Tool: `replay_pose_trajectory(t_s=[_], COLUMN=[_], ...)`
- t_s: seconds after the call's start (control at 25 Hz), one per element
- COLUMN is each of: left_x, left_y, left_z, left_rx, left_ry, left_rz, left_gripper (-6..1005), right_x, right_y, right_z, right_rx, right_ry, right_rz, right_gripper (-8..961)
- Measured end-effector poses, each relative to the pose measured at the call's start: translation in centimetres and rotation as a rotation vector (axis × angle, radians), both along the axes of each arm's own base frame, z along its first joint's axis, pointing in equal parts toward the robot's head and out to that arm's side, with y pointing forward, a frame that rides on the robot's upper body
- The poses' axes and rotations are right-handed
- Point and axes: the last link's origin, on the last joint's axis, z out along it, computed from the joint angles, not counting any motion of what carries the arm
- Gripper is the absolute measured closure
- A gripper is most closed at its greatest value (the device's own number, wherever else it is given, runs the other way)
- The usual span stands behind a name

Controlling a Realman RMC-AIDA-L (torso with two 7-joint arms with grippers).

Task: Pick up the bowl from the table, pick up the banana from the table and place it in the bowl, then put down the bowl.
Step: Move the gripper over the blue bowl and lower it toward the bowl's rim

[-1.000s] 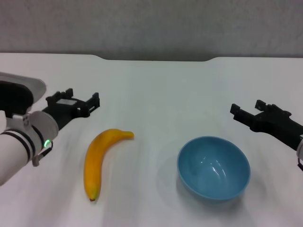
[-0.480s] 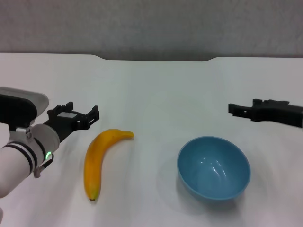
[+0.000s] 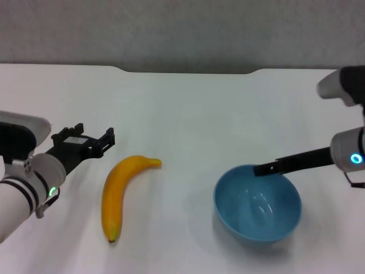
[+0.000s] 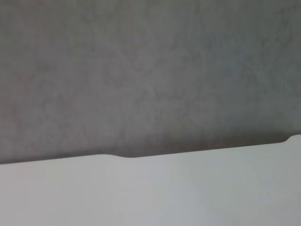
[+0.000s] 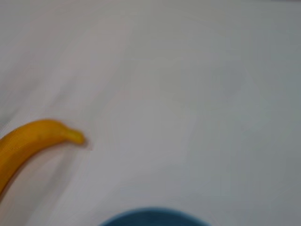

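The round, glossy light-blue bowl (image 3: 257, 202) is sitting upright on the large plain white table (image 3: 188, 114), toward the robot's right. The curved, smooth orange-yellow plastic-looking banana (image 3: 121, 193) is lying flat on the table well apart from the bowl, toward the robot's left, its small dark tip pointing at the near edge.

The right tool (image 3: 265, 169) is reaching in from the right, seen edge-on, with its tip sitting over the far rim of the bowl. Whether its jaws are set wide or narrow cannot be told from this angle. The right wrist view is showing only a sliver of the bowl's rim (image 5: 153, 215) and the banana's stem end (image 5: 37, 139), and none of the tool itself.

The left tool (image 3: 85, 141) is hovering near the banana's stem end, not touching it, with its jaws standing wide and nothing between them.

Risks, as judged:
- The bowl wall is glossy and thin; a pinch over the rim that sits too shallow is likely to slip, or to tilt the bowl as it lifts.
- If the tool descends off line, it is likely to strike the rim and skid the bowl across the table.
- The banana is smooth and curved; a grasp off its centre is likely to let it rotate or roll.
- The two arms are well apart now, but if both come over the bowl, a collision is possible.
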Motion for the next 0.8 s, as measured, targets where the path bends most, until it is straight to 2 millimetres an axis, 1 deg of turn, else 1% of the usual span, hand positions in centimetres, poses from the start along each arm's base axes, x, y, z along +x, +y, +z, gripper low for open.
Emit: replay_pose_trajectory(t_s=[0.08, 0.16, 0.28, 0.52, 0.8], left_x=[-0.36, -0.42, -0.44, -0.46, -0.29], left_y=[0.01, 0.1, 0.06, 0.01, 0.04], left_z=[-0.07, -0.11, -0.14, -0.19, -0.12], left_rx=[0.001, 0.001, 0.003, 0.002, 0.01], left_ry=[0.001, 0.002, -0.002, -0.003, -0.011], left_rz=[-0.001, -0.006, -0.007, -0.007, -0.026], left_gripper=[226, 226, 226, 226, 225], right_x=[0.07, 0.09, 0.27, 0.65, 0.8], right_y=[-0.21, -0.54, -0.85, -0.79, -0.93], right_z=[-0.59, -0.76, -0.69, -0.36, -0.95], right_rx=[-0.029, -0.051, -0.069, -0.068, -0.087], right_ry=[0.003, 0.011, 0.013, -0.012, -0.03], right_rz=[-0.016, -0.033, -0.055, -0.061, -0.065], right_gripper=[76, 76, 76, 77, 77])
